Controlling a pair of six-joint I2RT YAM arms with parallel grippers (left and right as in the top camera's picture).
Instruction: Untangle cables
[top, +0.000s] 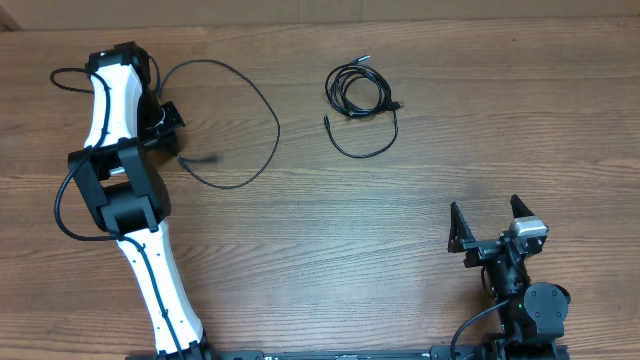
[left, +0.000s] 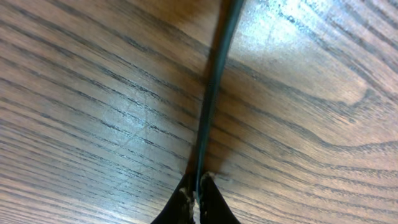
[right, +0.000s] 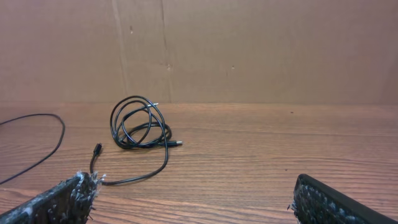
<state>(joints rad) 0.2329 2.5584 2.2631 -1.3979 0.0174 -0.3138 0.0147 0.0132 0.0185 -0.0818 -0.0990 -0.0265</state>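
Note:
Two thin black cables lie on the wooden table. One is a loose open loop (top: 277, 128) at the left. My left gripper (top: 176, 135) points down at that loop's near end. In the left wrist view the left gripper (left: 198, 193) is shut on this cable (left: 211, 93), which runs straight up from the fingertips across the wood. The other cable is a small coil (top: 352, 110) at the top centre, with a tail curving towards me that ends in a small plug. The right wrist view shows the coil (right: 146, 144) too. My right gripper (top: 490, 225) stands open and empty at the lower right, far from both cables (right: 196, 199).
A brown cardboard wall (right: 249, 50) runs along the far edge of the table. The white left arm (top: 110, 110) and its own thick black wire reach over the left part of the table (top: 400, 230). The right arm's base sits at the front edge.

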